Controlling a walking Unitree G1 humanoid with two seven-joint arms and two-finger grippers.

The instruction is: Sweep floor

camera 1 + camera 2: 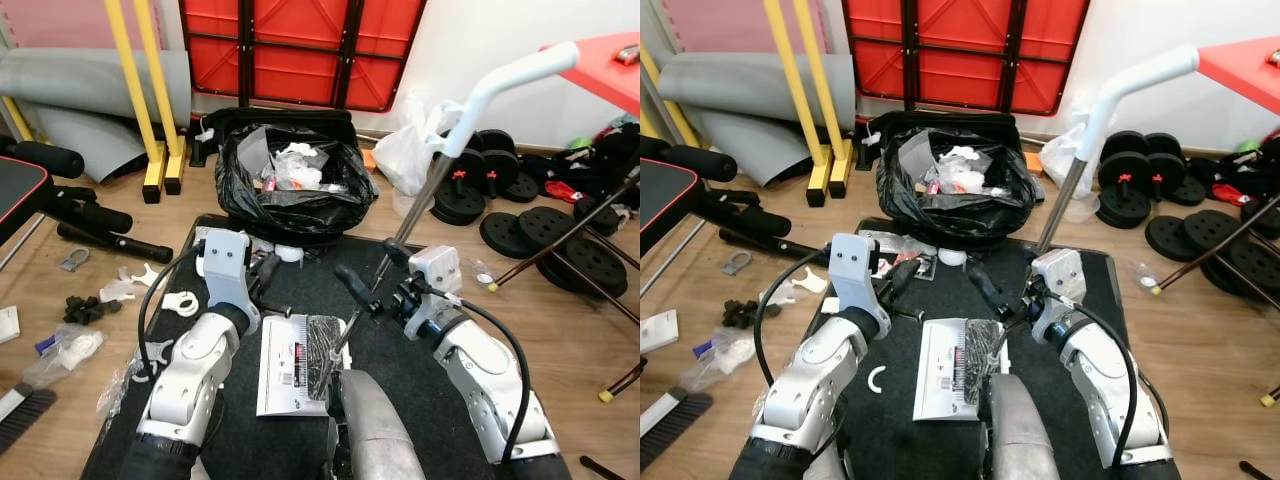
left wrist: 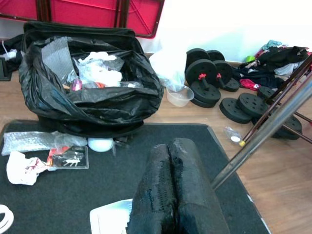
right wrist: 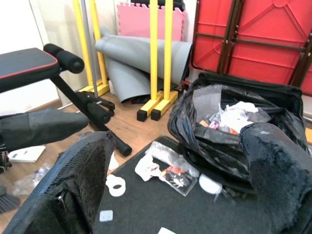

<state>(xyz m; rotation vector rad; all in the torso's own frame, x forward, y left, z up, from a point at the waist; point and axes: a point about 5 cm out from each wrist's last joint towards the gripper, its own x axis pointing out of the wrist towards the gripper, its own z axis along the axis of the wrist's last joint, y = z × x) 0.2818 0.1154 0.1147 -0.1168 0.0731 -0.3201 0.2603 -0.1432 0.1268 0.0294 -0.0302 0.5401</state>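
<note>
A long metal pole (image 1: 415, 215) with a white angled handle (image 1: 510, 80) slants up from the black mat (image 1: 420, 400) to the upper right. Its lower end rests by a white dustpan. My right gripper (image 1: 368, 268) is open close beside the pole; in the right wrist view its fingers (image 3: 273, 161) stand wide apart with nothing between them. My left gripper (image 1: 266, 272) is shut and empty, its fingers (image 2: 170, 195) pressed together above the mat. Litter lies on the mat: a white ball (image 2: 100, 144), crumpled paper (image 2: 22, 168), plastic wrap (image 2: 29, 141).
A black bin bag (image 1: 290, 190) full of rubbish stands at the mat's far edge. Weight plates (image 1: 560, 240) and a red table's legs are on the right, a bench (image 1: 40, 190) and yellow posts (image 1: 150, 100) on the left. A brush (image 1: 25, 410) lies front left.
</note>
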